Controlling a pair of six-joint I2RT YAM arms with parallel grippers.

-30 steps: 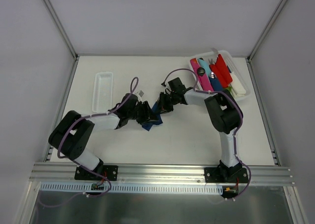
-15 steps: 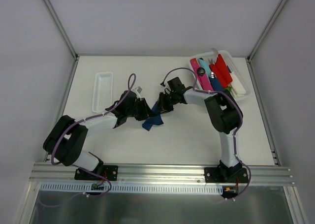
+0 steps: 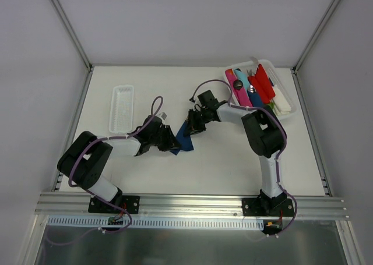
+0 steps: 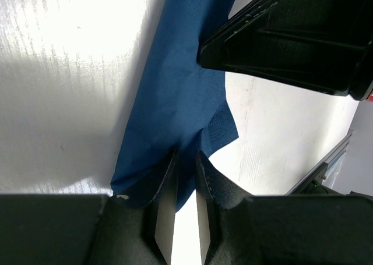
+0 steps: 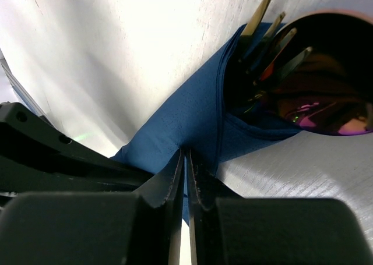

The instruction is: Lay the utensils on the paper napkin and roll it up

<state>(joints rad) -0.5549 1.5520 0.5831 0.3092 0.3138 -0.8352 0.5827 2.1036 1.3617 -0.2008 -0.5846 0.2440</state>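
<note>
Navy paper napkin (image 4: 175,90) pinched in the right jaws, utensils (image 5: 258,17) inside.

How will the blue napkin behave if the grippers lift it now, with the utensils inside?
Probably floppy: the paper napkin creases and drapes where the right gripper pinches it. Likely to tear if the left gripper, once pinching it too, pulls away hard, being thin paper. The utensils poke from an open end, so tilting may let them slide out.
</note>
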